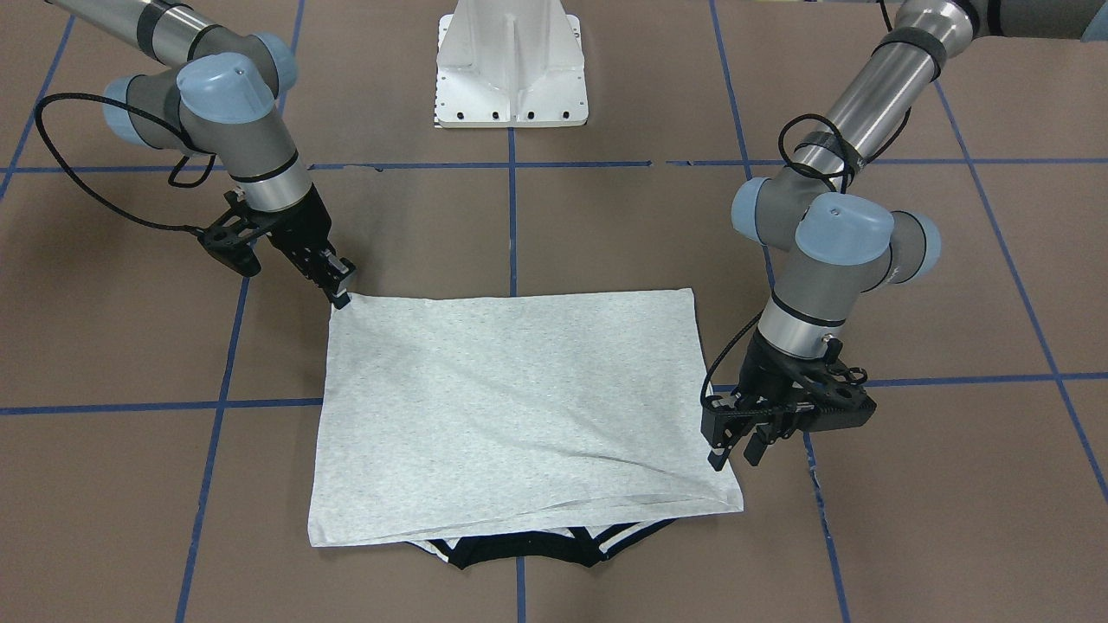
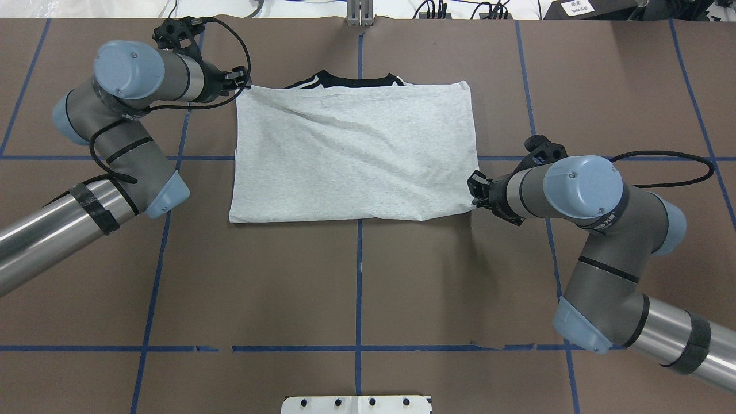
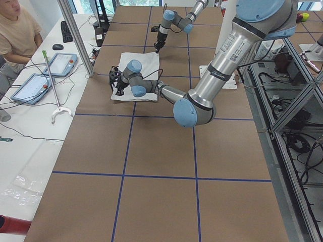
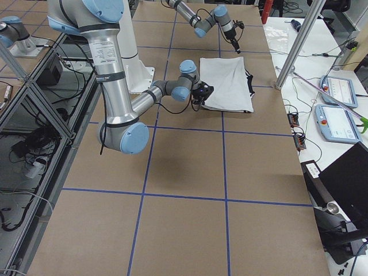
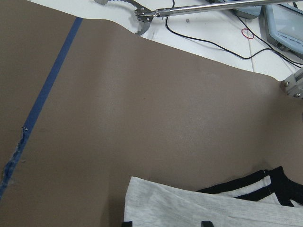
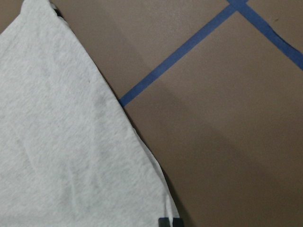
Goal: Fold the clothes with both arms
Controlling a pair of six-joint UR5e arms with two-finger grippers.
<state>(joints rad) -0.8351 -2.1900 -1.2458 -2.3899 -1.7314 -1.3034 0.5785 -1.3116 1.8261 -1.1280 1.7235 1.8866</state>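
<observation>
The light grey T-shirt (image 1: 519, 407) lies folded on the brown table, plain side up. Its black collar (image 1: 519, 554) and striped shoulders stick out at the edge far from the robot's base. My left gripper (image 1: 734, 454) is open at the shirt's far corner (image 2: 242, 80). In the left wrist view its fingertips stand wide apart, with the grey cloth (image 5: 199, 208) between them. My right gripper (image 1: 342, 294) is shut on the shirt's near corner (image 2: 476, 192), which is pulled up slightly. In the right wrist view its tips (image 6: 169, 222) pinch the cloth edge (image 6: 57, 142).
The white pedestal (image 1: 511, 69) stands at the robot's side of the table. Blue tape lines (image 2: 359, 276) cross the brown surface. Beyond the far edge, a person (image 3: 17, 30) sits at a bench with tablets (image 3: 60, 63) and cables.
</observation>
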